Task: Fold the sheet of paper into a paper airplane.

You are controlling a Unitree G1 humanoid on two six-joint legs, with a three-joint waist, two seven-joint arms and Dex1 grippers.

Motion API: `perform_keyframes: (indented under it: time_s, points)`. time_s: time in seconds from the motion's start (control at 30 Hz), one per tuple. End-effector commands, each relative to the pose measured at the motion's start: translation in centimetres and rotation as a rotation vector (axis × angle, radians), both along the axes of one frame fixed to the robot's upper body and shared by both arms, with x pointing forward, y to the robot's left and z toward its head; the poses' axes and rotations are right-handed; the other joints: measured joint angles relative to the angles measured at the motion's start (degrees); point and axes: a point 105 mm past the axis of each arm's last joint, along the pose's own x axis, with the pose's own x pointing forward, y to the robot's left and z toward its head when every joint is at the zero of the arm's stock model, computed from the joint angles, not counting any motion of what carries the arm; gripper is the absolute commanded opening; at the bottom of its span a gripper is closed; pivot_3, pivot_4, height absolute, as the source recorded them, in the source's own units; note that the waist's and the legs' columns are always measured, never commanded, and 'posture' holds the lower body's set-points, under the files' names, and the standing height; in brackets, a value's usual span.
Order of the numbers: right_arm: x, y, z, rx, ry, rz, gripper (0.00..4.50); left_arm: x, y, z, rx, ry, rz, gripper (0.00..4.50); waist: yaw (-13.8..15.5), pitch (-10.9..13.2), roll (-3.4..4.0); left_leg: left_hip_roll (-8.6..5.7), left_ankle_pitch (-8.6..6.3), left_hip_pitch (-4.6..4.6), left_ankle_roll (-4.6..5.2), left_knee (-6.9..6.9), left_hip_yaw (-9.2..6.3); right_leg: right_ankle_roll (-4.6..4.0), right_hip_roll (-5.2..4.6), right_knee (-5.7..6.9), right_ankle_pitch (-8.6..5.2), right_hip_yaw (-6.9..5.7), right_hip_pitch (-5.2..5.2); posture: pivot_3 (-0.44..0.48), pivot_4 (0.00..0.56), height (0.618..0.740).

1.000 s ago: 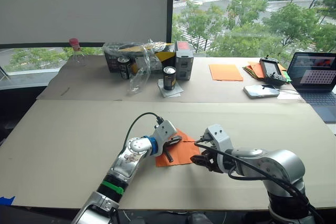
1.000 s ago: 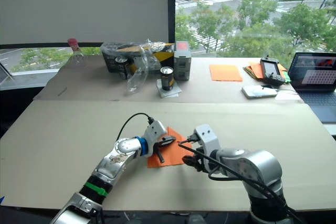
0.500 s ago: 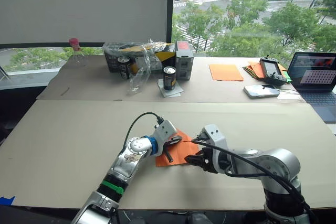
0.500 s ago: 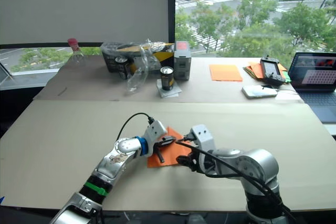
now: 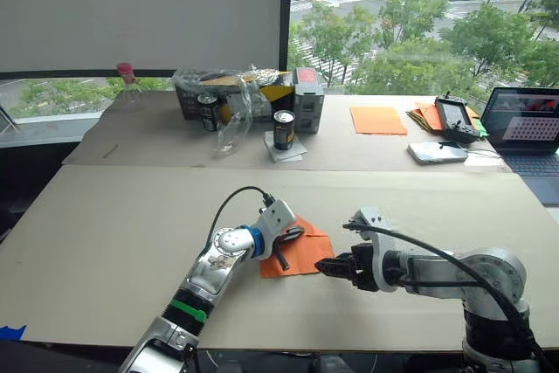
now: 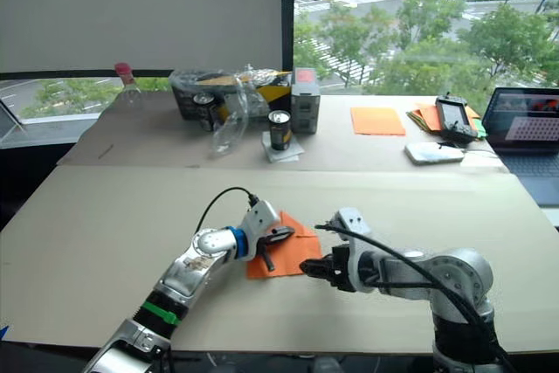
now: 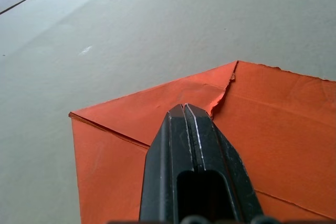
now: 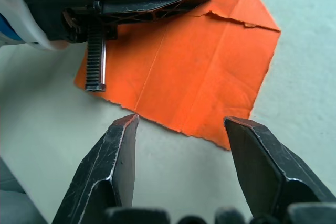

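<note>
1. One sheet of paper (image 5: 301, 251), bright orange, creased and partly folded, lies flat near the middle of the bench (image 5: 113, 216), toward its near edge.
2. Left claw (image 7: 190, 111): fingers pressed together, tip resting down on the folded paper close to a ragged flap edge; it grips nothing between the fingers.
3. Right claw (image 8: 181, 124): fingers partly open, empty, low over the bench just beside the paper's near-right edge, apart from it.
4. Left claw lies over the paper's left part; right claw points at the paper from the right.
5. Far side of the bench, left to right: clear bottle with pink cap (image 5: 127, 85), box of clutter under crumpled plastic (image 5: 229, 93), dark can (image 5: 282, 129) on a white napkin, small grey carton (image 5: 307, 100).
6. Far right: smooth orange sheet (image 5: 377, 120), stack of orange and green sheets (image 5: 425, 116), black handheld controller (image 5: 456, 117), silver phone (image 5: 436, 152), open laptop (image 5: 527, 128).
</note>
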Motion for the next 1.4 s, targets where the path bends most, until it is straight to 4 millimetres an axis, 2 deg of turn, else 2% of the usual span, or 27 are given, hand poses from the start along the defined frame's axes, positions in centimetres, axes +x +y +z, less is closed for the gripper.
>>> perform_keyframes:
  time_s: [0.03, 0.17, 0.33, 0.47, 0.73, 0.97, 1.1, 1.3, 1.4]
  points:
    - [-0.9, 0.6, 0.5, 0.190, 0.077, -0.037, 2.88, -0.5, 0.6, -2.5, 0.063, 0.077, 0.009, 0.00, -0.03, 0.01, 0.02, 0.00, 0.00, -0.02, 0.00, 0.00, 0.00, -0.01, -0.01, -0.02, 0.00, 0.01, 0.00, 0.000, 0.150, 0.732]
    - [-1.2, 1.3, 0.3, 0.313, 0.213, -0.184, 2.88, -0.5, 0.7, -2.5, 0.064, 0.076, 0.007, 0.00, -0.16, 0.03, 0.03, -0.01, -0.01, -0.06, 0.02, 0.00, 0.02, 0.00, -0.02, -0.10, 0.00, 0.03, 0.02, 0.000, 0.150, 0.732]
    - [-1.0, 2.2, -0.4, 0.378, 0.269, -0.309, 2.88, -0.7, 0.7, -2.6, 0.068, 0.077, 0.004, 0.00, -0.21, 0.02, 0.07, 0.03, -0.01, -0.33, 0.03, -0.01, 0.00, 0.03, 0.06, -0.36, -0.01, 0.04, 0.05, 0.000, 0.150, 0.732]
    - [-0.4, 2.1, -0.9, 0.386, 0.307, -0.410, 2.88, -0.7, 0.7, -2.6, 0.069, 0.076, 0.005, 0.00, -0.19, 0.01, 0.06, 0.02, -0.01, -0.30, 0.03, 0.00, 0.00, 0.05, 0.05, -0.42, 0.01, 0.06, 0.03, 0.000, 0.150, 0.732]
    - [-0.4, 2.1, -1.0, 0.390, 0.317, -0.451, 2.88, -0.7, 0.8, -2.7, 0.071, 0.076, 0.006, 0.00, -0.17, 0.01, 0.08, 0.03, -0.01, -0.28, 0.03, -0.01, -0.02, 0.04, 0.05, -0.43, 0.00, 0.06, 0.02, 0.000, 0.150, 0.732]
    - [-0.4, 2.7, -0.8, 0.459, 0.338, -0.477, 2.88, -0.8, 0.7, -2.7, 0.073, 0.074, 0.003, 0.00, -0.20, 0.00, 0.09, 0.05, -0.01, -0.29, 0.03, -0.01, -0.01, 0.03, 0.06, -0.42, 0.01, 0.07, 0.03, 0.000, 0.150, 0.732]
    - [-1.0, 2.5, -1.6, 0.459, 0.364, -0.478, 2.88, -0.8, 0.7, -2.7, 0.079, 0.070, 0.002, 0.00, -0.18, 0.00, 0.10, 0.05, -0.01, -0.28, 0.03, -0.01, -0.01, 0.02, 0.06, -0.43, 0.01, 0.06, 0.03, 0.000, 0.150, 0.732]
    - [-1.3, 1.8, -1.8, 0.491, 0.363, -0.502, 2.88, -0.6, 0.9, -2.7, 0.085, 0.066, 0.001, 0.00, -0.11, 0.00, 0.10, 0.05, -0.02, -0.30, 0.05, -0.01, -0.01, 0.02, 0.05, -0.47, 0.00, 0.06, 0.02, 0.000, 0.150, 0.732]
    - [-1.0, 1.5, -1.4, 0.575, 0.363, -0.552, 2.88, -0.5, 0.8, -2.7, 0.087, 0.063, -0.002, 0.00, -0.05, 0.00, 0.10, 0.05, -0.03, -0.31, 0.06, -0.02, -0.01, 0.02, 0.05, -0.48, 0.00, 0.06, 0.02, 0.000, 0.150, 0.732]
